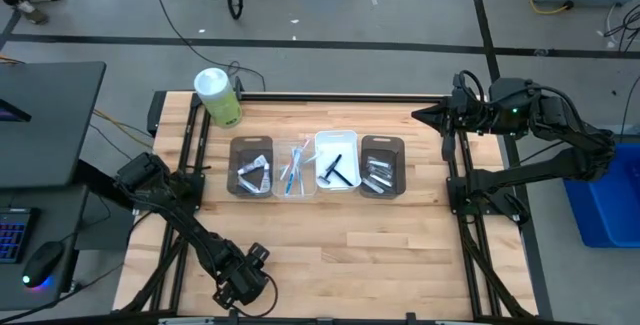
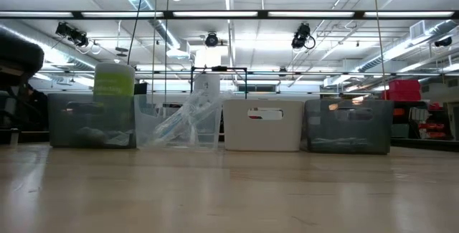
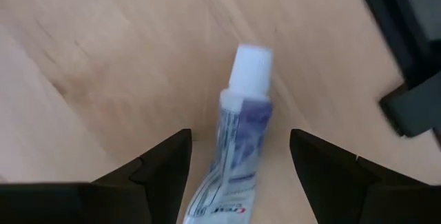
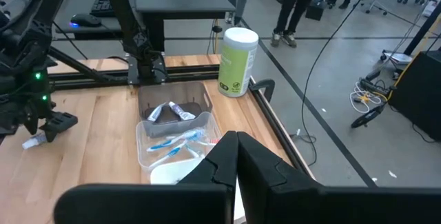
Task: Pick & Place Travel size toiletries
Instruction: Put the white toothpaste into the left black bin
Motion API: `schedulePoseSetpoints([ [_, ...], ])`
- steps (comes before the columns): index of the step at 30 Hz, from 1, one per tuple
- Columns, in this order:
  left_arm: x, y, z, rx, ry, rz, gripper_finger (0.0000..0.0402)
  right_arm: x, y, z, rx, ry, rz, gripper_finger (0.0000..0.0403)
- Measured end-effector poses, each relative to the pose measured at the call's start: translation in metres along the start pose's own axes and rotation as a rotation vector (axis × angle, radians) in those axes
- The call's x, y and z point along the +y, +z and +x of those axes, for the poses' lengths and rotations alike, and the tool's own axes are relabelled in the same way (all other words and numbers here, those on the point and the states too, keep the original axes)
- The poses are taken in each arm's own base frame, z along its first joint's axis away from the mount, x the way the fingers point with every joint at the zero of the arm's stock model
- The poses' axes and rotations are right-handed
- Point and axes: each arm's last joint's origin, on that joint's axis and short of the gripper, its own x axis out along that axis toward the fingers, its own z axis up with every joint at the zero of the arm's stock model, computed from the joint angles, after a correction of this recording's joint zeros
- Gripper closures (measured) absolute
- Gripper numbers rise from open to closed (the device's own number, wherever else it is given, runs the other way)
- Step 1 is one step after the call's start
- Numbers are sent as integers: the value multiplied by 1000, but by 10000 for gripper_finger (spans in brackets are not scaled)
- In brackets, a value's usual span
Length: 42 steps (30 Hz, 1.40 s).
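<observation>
- One toothpaste tube [image 3: 238, 148] lies on the counter [image 1: 380, 245], between the open fingers of the left gripper [image 3: 238, 176].
- It looks light, soft and squishy; grab its middle.
- Right gripper [image 4: 238, 156] is shut, empty.

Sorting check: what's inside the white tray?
The white tray holds black razors. Anything lying beneath them is hidden; the low view shows only its wall.
</observation>
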Motion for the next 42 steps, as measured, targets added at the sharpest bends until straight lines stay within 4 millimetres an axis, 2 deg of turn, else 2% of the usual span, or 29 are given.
schedulePoseSetpoints([
  [9, 1, -3, 2, 16, 8, 3, 149, 1, 0, 5, 16, 1, -3, 389],
  [28, 1, -4, 2, 19, 9, 31, 267, 1, 1, 7, 21, 1, -15, 389],
  [35, 1, -4, 2, 19, 9, 31, 290, 1, 1, 7, 21, 1, -23, 389],
  [42, 1, -4, 1, 18, 10, 31, 294, 1, 1, 7, 21, 1, -23, 389],
])
